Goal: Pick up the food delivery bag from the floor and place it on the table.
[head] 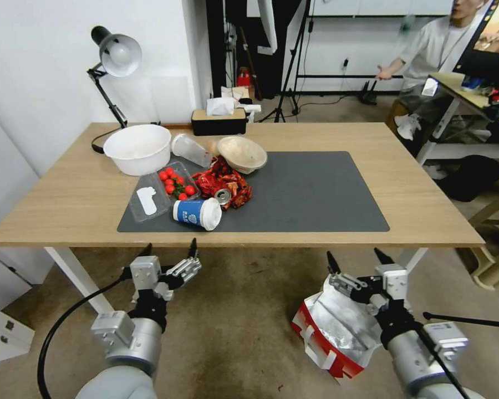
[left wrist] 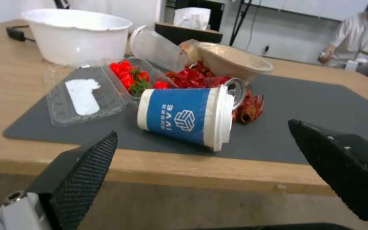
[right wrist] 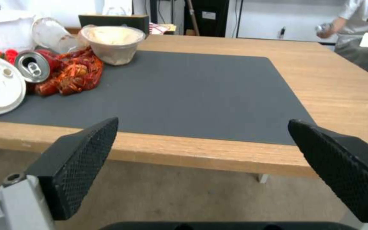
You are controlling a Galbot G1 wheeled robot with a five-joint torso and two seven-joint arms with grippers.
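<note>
A: How does the food delivery bag (head: 332, 332) look?
B: White paper with a red band and crinkled silver foil lining, mouth gaping upward, sitting on the floor (head: 233, 327) short of the tabletop (head: 427, 188).
A: And the right gripper (head: 360, 256)?
B: Fingers spread wide, holding nothing, poised just above the bag's open top, below the tabletop edge.
A: The left gripper (head: 171, 247)?
B: Also wide open and empty, well apart from the bag, facing a toppled blue cup (left wrist: 186, 116).
</note>
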